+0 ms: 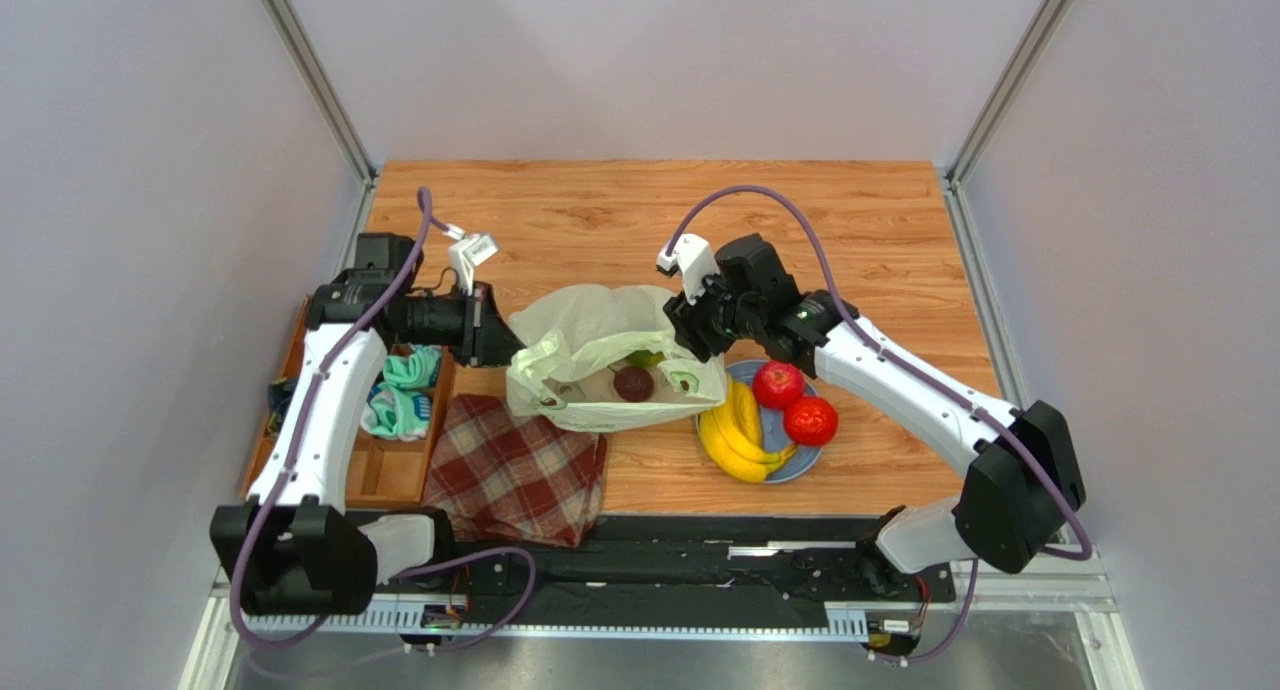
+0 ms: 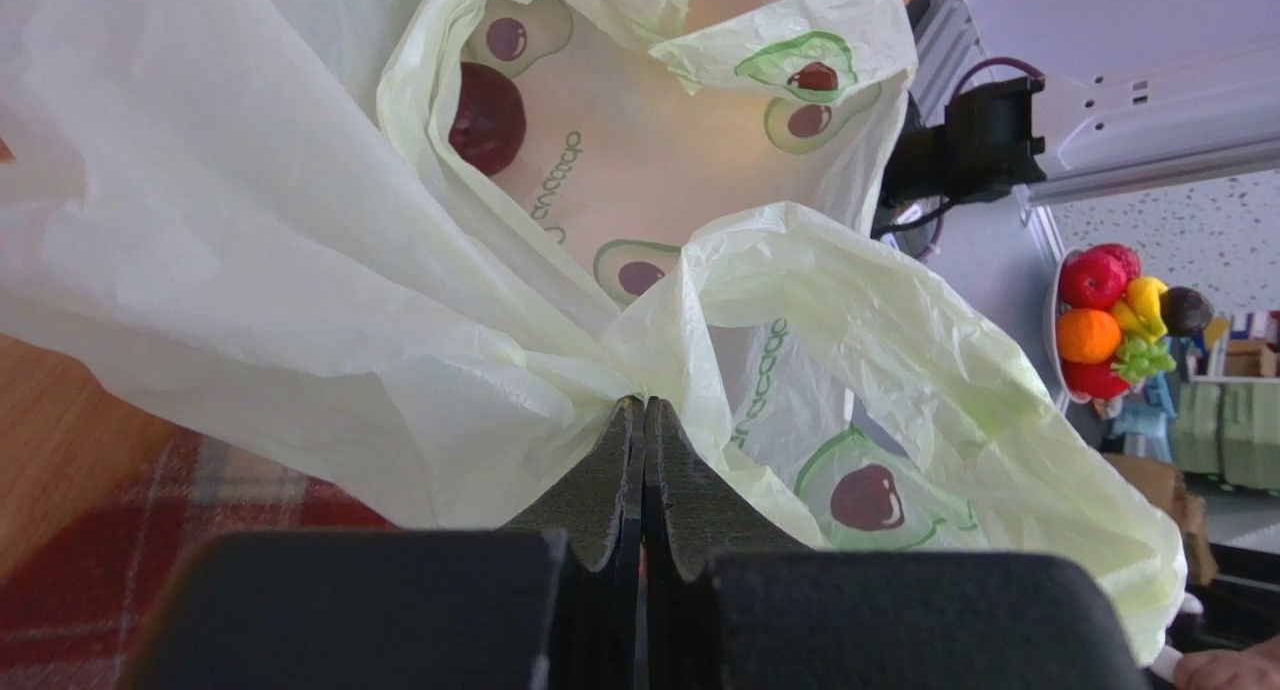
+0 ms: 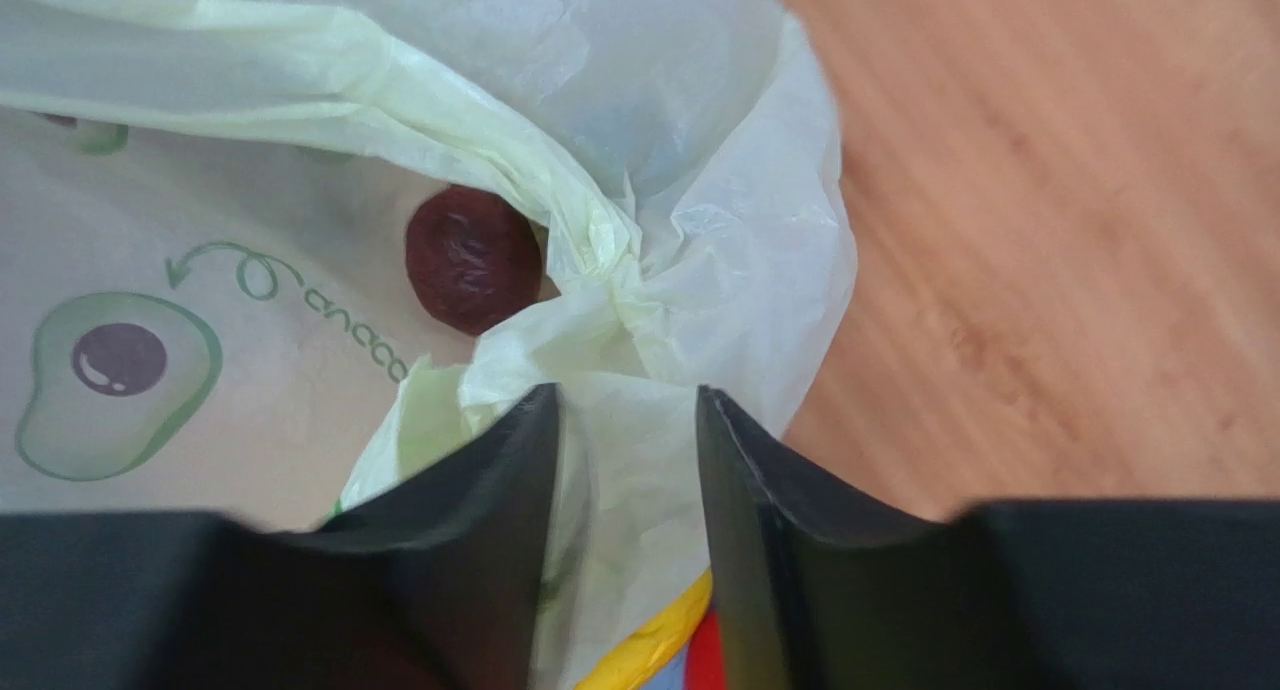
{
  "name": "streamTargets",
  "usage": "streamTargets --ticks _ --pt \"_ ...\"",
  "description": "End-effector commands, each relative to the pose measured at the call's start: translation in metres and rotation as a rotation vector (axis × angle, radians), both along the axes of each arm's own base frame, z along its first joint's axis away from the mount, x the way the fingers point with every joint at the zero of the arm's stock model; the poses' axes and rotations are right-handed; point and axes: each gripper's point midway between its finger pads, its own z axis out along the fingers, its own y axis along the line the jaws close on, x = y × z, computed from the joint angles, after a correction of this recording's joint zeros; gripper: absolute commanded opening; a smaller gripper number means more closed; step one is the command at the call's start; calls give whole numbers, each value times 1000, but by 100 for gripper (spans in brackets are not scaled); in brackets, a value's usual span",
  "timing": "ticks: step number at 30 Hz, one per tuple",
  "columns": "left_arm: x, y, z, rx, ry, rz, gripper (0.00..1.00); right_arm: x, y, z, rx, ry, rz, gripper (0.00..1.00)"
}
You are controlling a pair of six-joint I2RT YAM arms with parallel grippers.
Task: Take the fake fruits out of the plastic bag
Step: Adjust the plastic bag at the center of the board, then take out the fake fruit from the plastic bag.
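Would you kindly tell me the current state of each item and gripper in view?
plastic bag: mouth held open
dark purple fruit: inside the bag
banana bunch: out, on the blue plate
red fruits: both out, on the plate
left gripper: shut on the plastic bag
right gripper: open, bag rim between its fingers

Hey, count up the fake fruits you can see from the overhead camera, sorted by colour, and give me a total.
Yellow banana bunch: 1, on the blue plate
Red round fruits: 2, on the same plate
Dark purple fruit: 1, inside the plastic bag
Yellow-green fruit: 1, inside the plastic bag
Total: 5 clearly visible.
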Motion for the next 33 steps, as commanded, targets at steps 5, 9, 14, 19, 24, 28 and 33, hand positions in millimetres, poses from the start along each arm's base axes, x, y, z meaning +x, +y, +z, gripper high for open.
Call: streamTargets --ticks 5,9,14,19,24,28,33 --pt "11 -4 -17 26 2 -26 0 -2 43 103 152 -171 127 54" --pt "12 -7 -15 0 5 -24 0 -28 85 84 146 -131 290 41" --pt "11 -7 -12 -6 12 -11 0 -34 117 -7 44 138 307 24" --pt "3 -11 -3 -48 20 -12 0 -26 123 -29 10 203 195 21" --pt "-2 -22 -4 -78 66 -50 0 -20 119 -53 -58 215 76 61" --pt "-12 -26 -6 -115 127 -61 0 -25 117 -78 -125 199 41 79" --pt "-18 -28 -8 -125 150 -62 0 -18 115 -121 -183 217 -23 78"
